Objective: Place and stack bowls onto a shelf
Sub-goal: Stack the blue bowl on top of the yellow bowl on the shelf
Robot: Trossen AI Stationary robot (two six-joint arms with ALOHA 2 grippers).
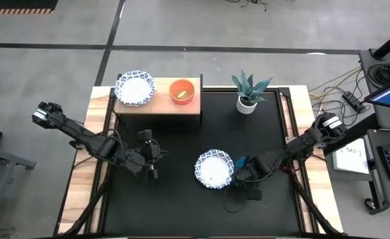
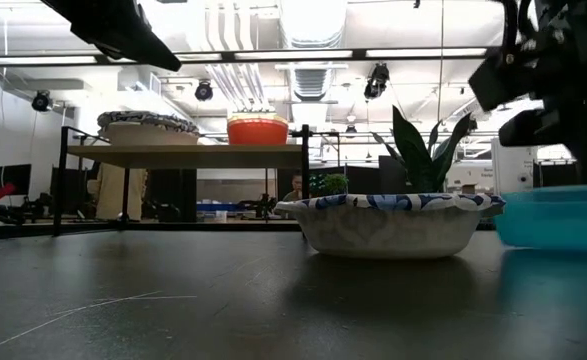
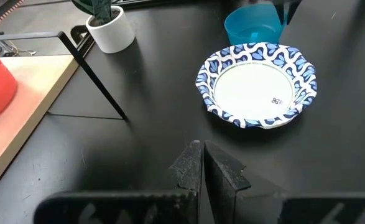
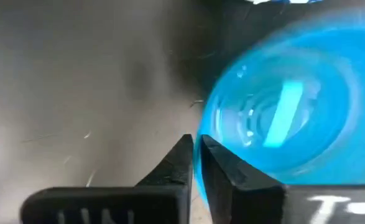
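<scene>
The teal bowl [image 1: 241,162] sits just right of a wide white bowl with a blue wavy rim [image 1: 214,169] on the black mat. My right gripper [image 1: 238,171] is shut on the teal bowl [image 4: 281,106]. The light-wood shelf [image 1: 160,105] stands at the mat's far left and carries another wide blue-rimmed bowl [image 1: 135,87] and a red bowl [image 1: 181,91], both resting on their bases. My left gripper [image 1: 148,163] hovers shut over bare mat, left of the wide bowl [image 3: 257,84] and in front of the shelf. The other bowls are in view. My right gripper pinches the teal bowl's rim [image 4: 202,134], on the side away from the wide bowl, with one finger [image 4: 226,171] inside the bowl and the other outside. The bowl stays upright [image 2: 558,215]. I cannot tell whether its base is clear of the mat.
A small white pot with a green spiky plant [image 1: 248,94] stands on the mat's far side, right of the shelf. The shelf's thin black legs [image 3: 92,78] reach down to the mat. Bare black mat [image 1: 175,202] lies along the near side. Cables and equipment sit beyond the table's right edge.
</scene>
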